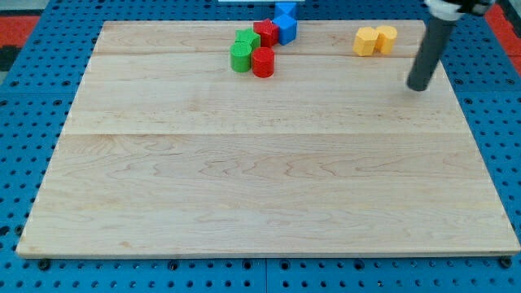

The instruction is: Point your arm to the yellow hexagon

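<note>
Blue pegboard (32, 122) frames the scene on every side, and on it lies the pale wooden board (260, 179), the largest thing we see. Our dark rod comes down from the far right corner, and my tip (418, 86) is moving fast over the board near its right edge. We carry no claw at all, so nothing is clenched, released or grasped.

Far along the board, left of the tip and a little beyond it, sit two yellow blocks touching each other: the yellow hexagon (366, 41) on the left and a yellow round block (387, 37) on the right. The tip is near them but apart.

Further left is a tight cluster: two green blocks (242, 50), a red cylinder (262, 62), a red block (266, 33) and two blue blocks (285, 23) at the far edge.
</note>
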Tool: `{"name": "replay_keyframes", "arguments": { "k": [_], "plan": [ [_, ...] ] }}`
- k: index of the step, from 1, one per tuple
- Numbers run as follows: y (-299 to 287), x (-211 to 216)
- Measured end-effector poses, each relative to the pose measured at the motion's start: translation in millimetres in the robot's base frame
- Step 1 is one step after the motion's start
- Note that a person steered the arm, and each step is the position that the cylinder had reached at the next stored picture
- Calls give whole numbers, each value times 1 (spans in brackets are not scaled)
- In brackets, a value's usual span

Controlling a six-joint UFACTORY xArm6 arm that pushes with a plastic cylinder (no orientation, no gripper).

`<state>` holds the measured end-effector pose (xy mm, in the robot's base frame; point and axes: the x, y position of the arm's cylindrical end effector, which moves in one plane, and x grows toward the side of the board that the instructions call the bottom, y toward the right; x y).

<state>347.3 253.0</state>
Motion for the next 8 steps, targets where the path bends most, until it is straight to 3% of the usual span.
{"name": "replay_keyframes", "arguments": {
  "k": [2,3,4,6,8],
  "plan": [
    [28,-133],
    [4,-156],
    [-10,-156],
    [-133,-142],
    [-158,-114]
  ]
}}
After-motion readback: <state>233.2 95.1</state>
